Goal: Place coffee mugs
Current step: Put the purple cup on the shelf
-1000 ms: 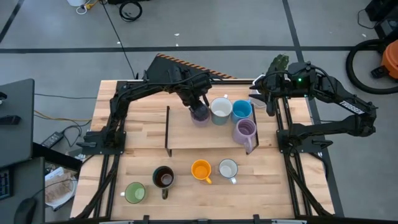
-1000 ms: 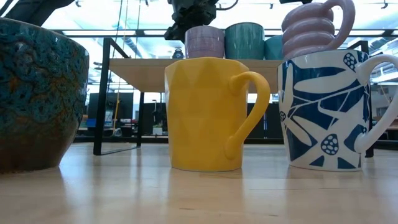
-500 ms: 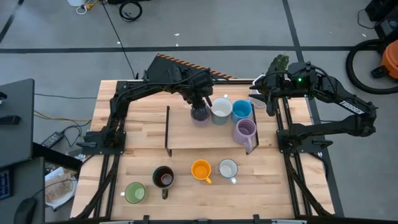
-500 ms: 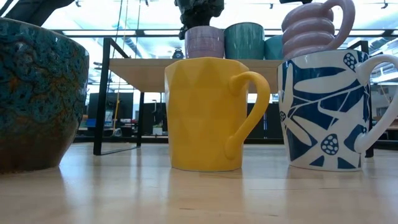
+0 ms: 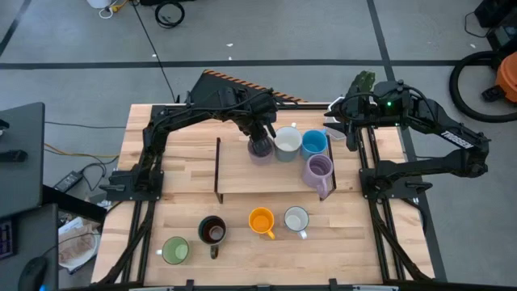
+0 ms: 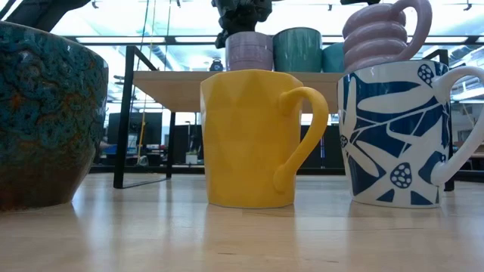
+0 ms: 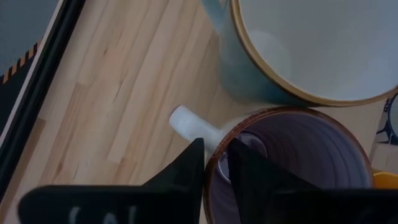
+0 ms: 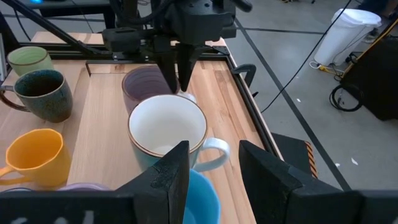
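Note:
A purple mug (image 5: pixel 260 150) stands on its base on the raised wooden shelf (image 5: pixel 234 174), beside a white-lined mug (image 5: pixel 287 143), a blue mug (image 5: pixel 314 143) and a ribbed lavender mug (image 5: pixel 318 170). My left gripper (image 5: pixel 260 139) is right above the purple mug and part open at its rim. It also shows in the right wrist view (image 8: pixel 178 78). My right gripper (image 8: pixel 214 180) is open and empty, level at the shelf's right end, facing the row of mugs. My left gripper straddles the purple mug's rim (image 7: pixel 217 149) right beside its white handle (image 7: pixel 186 121), one finger inside the mug and one outside. The fingers (image 8: pixel 185 68) come from above, pointing down. The mug stands upright with its base on the shelf.
On the table in front of the shelf stand a green mug (image 5: pixel 174 250), a dark mug (image 5: pixel 212 232), an orange mug (image 5: pixel 261 221) and a white patterned mug (image 5: pixel 296 219). The shelf has black end frames (image 5: pixel 218 166). Bare shelf lies left of the purple mug.
My left gripper has shifted a little toward the table's right edge and come more upright over the purple mug. The mug has stayed where it was on the shelf.

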You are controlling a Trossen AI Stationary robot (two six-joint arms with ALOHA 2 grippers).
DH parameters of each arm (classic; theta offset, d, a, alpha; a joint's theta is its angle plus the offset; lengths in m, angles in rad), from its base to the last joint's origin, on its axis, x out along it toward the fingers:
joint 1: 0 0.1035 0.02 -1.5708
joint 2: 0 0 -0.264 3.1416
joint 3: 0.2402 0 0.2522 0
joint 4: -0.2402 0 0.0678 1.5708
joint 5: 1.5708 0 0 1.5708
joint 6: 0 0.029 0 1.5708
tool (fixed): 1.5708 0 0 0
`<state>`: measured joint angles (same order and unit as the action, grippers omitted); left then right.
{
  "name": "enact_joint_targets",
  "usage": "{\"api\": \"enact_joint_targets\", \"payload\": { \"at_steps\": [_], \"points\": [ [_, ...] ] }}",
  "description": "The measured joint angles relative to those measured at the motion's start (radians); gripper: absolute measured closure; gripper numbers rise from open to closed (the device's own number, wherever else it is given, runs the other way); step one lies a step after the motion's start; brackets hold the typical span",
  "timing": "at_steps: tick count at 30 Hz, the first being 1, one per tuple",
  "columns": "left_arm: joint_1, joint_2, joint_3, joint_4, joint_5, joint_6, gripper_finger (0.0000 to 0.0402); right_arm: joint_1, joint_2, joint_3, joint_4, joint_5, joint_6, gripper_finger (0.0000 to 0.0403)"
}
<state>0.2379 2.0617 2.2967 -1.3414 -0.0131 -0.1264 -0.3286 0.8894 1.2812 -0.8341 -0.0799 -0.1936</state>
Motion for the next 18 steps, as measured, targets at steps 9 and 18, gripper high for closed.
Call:
{"api": "enact_joint_targets", "payload": {
  "at_steps": [9,18],
  "points": [
    [0.0,0.0,0.0,-0.003,-0.024,-0.021,0.0349,0.0,0.0,0.0,-0.009,0.0,0.0,0.0257],
    [0.0,0.0,0.0,-0.008,-0.028,0.017,0.0349,0.0,0.0,0.0,-0.013,-0.001,0.0,0.0257]
  ]
}}
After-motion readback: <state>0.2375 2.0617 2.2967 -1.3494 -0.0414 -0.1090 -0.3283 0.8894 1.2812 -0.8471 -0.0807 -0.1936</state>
